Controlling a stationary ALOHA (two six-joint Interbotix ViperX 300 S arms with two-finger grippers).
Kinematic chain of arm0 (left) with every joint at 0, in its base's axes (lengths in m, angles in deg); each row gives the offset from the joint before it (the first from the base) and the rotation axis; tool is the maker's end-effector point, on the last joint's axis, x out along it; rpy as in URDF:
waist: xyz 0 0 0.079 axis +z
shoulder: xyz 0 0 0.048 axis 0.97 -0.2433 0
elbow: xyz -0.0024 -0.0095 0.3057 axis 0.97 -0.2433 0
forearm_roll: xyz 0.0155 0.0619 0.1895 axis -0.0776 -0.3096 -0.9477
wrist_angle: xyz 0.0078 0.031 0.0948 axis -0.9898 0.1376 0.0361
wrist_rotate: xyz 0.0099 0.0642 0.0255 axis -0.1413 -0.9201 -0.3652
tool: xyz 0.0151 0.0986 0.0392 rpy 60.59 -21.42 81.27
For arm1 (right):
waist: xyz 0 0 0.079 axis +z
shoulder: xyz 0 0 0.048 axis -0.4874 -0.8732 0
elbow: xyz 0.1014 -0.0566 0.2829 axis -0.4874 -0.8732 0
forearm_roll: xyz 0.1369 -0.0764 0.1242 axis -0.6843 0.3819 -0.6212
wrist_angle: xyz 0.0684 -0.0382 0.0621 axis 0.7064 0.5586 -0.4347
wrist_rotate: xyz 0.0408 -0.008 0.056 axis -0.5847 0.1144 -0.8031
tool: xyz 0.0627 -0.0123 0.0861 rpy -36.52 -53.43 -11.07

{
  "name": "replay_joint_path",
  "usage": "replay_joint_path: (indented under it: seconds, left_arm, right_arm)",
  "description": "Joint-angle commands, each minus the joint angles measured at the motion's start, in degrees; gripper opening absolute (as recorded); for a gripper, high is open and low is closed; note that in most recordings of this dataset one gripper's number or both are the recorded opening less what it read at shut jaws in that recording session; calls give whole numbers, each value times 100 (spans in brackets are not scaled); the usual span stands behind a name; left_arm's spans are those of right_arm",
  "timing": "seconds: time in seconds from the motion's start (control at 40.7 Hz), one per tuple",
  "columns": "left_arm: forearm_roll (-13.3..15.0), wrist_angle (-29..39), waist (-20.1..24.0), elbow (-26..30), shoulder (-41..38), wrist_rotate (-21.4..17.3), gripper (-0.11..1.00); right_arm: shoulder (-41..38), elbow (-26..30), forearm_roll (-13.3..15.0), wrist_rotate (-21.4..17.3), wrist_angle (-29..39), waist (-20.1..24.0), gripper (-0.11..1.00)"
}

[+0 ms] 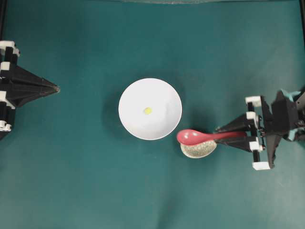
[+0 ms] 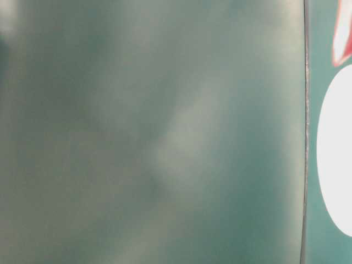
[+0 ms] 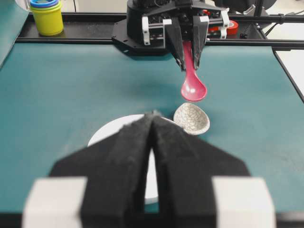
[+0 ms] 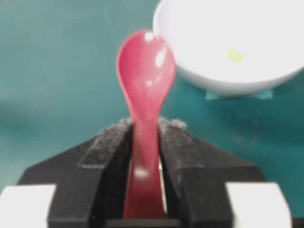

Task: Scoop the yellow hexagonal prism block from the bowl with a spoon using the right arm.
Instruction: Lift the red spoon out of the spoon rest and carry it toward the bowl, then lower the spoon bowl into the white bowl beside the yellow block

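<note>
The white bowl (image 1: 150, 109) sits mid-table with the tiny yellow hexagonal prism block (image 1: 147, 110) near its centre; both also show in the right wrist view, the bowl (image 4: 228, 42) and the block (image 4: 234, 55). My right gripper (image 1: 220, 135) is shut on the handle of the red-pink spoon (image 1: 193, 137), whose scoop hangs just right of the bowl, above the spoon rest. In the right wrist view the spoon (image 4: 145, 80) sticks out between the jaws (image 4: 146, 124). My left gripper (image 1: 56, 88) rests shut at the far left, empty.
A speckled off-white spoon rest (image 1: 198, 150) lies under the spoon's scoop, close to the bowl's lower right rim. Stacked yellow and blue cups (image 3: 46, 16) stand on the rail behind the table. A red tape roll (image 3: 232, 27) sits by the right arm's base.
</note>
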Motion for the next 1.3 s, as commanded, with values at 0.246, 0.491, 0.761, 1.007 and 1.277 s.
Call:
replay_joint_path:
  seconds: [0.246,0.491,0.761,1.007,1.277]
  left_arm:
    - [-18,-18,0,114,-26,-18,-1]
    - [-35,-26,0,105,-70,-18,-1]
    - [-62,-18,0,105,-70,-105,-1]
    - [-62,-18,0,105,-79,-105,-1]
    - [-62,0,0,105,-79,-105,-1]
  right_arm:
    - [554,1213,18,519,2786,-1345,24]
    - [519,1784,158,606,4254,-2180,24]
    - [369,2443,343,571,5449,-2654,24]
    - [-281,3129,457,562,6354,-2813,24]
    - [-1046,3938,940,519,7058,-2830,24]
